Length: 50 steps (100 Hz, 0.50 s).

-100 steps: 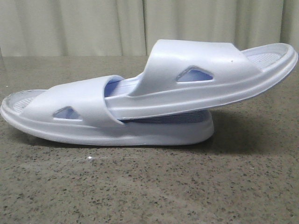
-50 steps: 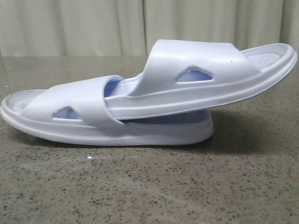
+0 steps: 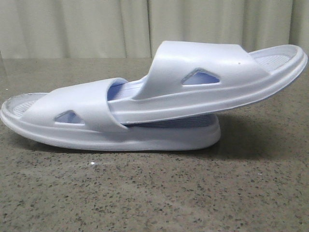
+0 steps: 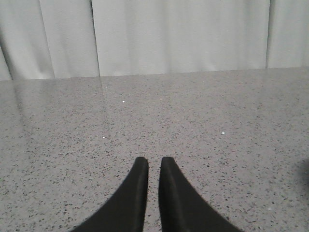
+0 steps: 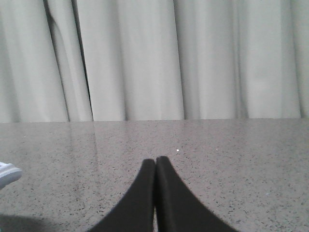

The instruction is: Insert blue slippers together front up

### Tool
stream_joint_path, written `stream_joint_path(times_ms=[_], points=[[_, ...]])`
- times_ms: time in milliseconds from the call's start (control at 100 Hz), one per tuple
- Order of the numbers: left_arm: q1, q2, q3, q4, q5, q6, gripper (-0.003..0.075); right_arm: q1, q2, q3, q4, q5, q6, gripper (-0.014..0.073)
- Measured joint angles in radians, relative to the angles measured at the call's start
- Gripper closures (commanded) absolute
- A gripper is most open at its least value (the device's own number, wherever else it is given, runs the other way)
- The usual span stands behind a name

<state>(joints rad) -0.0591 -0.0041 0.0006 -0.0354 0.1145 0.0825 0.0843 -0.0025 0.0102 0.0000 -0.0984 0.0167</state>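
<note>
The blue slippers [image 3: 145, 104] lay on the speckled grey table [image 3: 154, 193], filling most of the front view. The lower slipper [image 3: 72, 123] sat flat on the tabletop with its open end toward the left and its strap rising toward the middle. The upper slipper [image 3: 217, 77] was pushed in under that strap from the right; its left end was hidden inside, and it rested on the lower one's ribbed footbed. The upper slipper tilted, its right end lifted off the table and reaching almost to the right edge of the view. Each strap showed a triangular cut-out on its near side. A pale curtain [image 3: 96, 26] hung behind the far edge of the table.

Neither arm showed in the front view. In the left wrist view the left gripper [image 4: 154, 162] hovered over bare tabletop, its dark fingers [image 4: 140, 193] nearly together with only a thin slit between them and nothing held. In the right wrist view the right gripper [image 5: 155, 161] had its fingertips pressed together, also empty. A small pale end of one slipper [image 5: 7, 175] showed at the edge of that view, well apart from the right gripper.
</note>
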Motion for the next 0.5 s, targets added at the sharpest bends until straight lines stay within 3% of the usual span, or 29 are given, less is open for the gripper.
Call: stream_joint_path(times_ms=[500], points=[[0.000, 0.000, 0.000, 0.000, -0.001, 0.000, 0.0704, -0.006, -0.006, 0.000, 0.000, 0.042, 0.002, 0.0701]])
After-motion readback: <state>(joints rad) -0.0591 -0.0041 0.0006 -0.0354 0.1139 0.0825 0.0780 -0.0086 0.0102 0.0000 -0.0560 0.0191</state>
